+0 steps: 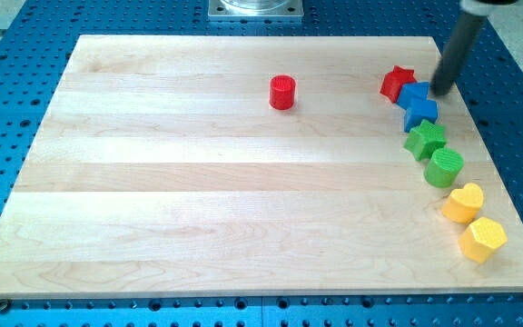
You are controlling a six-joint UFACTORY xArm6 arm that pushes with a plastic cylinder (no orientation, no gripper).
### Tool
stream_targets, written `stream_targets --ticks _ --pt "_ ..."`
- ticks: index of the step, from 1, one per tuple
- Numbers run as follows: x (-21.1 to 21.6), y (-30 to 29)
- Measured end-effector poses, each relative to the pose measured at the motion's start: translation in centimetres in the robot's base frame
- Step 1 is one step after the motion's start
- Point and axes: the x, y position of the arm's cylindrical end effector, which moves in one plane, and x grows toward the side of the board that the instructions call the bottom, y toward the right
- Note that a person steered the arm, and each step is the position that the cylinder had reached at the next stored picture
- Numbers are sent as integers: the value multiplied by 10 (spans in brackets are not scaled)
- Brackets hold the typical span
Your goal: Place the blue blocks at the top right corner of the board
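**Red star crowds our blue pair**

Yellow blocks point(482, 239) lie nearest us, low on the desk's point(152, 182) right. We carry no claw, so no grip to report — only my tip point(442, 92), touching the blue blocks point(418, 103) from their right. Any push leftward could drag the red star point(396, 83) along or split the blue pair.

No text, label, brand, number or sign can be read on anything that is shown.
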Motion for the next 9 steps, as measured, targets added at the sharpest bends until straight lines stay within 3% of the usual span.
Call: stream_targets --ticks 1,2,3,4,6,7,8,9 --pt "-5 -94" --pt "8 -112" --pt "87 -145" --pt "97 -89" --pt "7 -51" --pt "15 -29" --pt "-5 2" --pt "-53 35"
